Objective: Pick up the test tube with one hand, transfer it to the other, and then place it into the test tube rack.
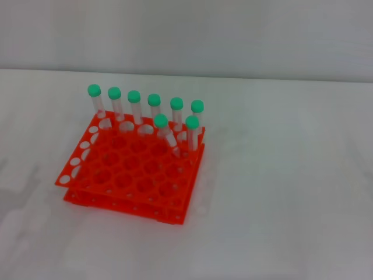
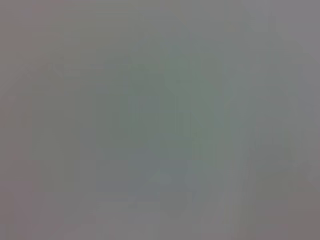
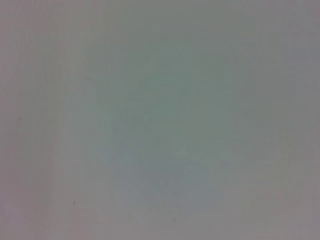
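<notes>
The orange-red test tube rack (image 1: 125,175) stands on the white table, left of centre in the head view. Several clear test tubes with green caps stand in its far rows. One tube (image 1: 166,133) in the second row leans to the left; another (image 1: 192,132) stands upright beside it at the rack's right edge. No tube lies on the table. Neither gripper nor either arm shows in the head view. Both wrist views show only a plain grey surface.
The white table (image 1: 280,186) stretches to the right of the rack and in front of it. A pale wall rises behind the table's far edge.
</notes>
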